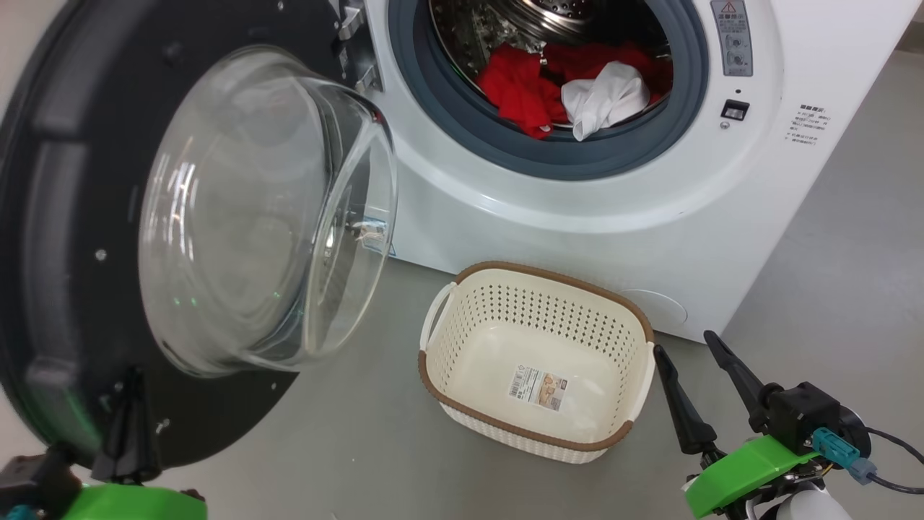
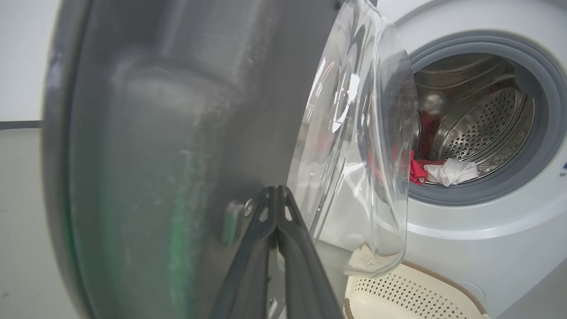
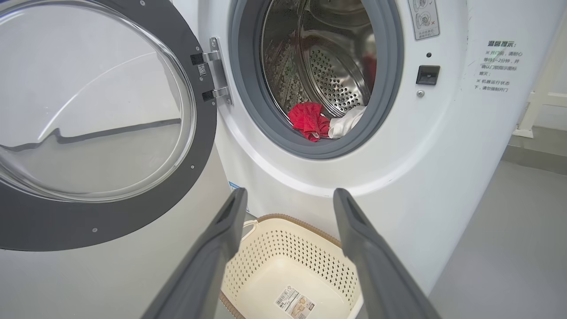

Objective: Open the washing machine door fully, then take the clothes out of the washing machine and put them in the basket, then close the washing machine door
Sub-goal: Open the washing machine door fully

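While the left tool (image 1: 132,379) sits at the lower left with its fingers pressed together, tips right up against the black inner face of the washing machine door (image 1: 58,217), that door stands swung wide, glass bowl (image 1: 267,209) bulging out. Moving right, the washing machine (image 1: 577,231) gapes open, and the clothes (image 1: 523,90), red with one white piece, are heaped at the front of the drum (image 1: 556,11). Below, the basket (image 1: 541,318) sits on the floor (image 1: 361,433) just in front of the machine, label (image 1: 538,388) showing on its bottom. Far right, the right tool (image 1: 684,344) hovers beside it, fingers spread wide.
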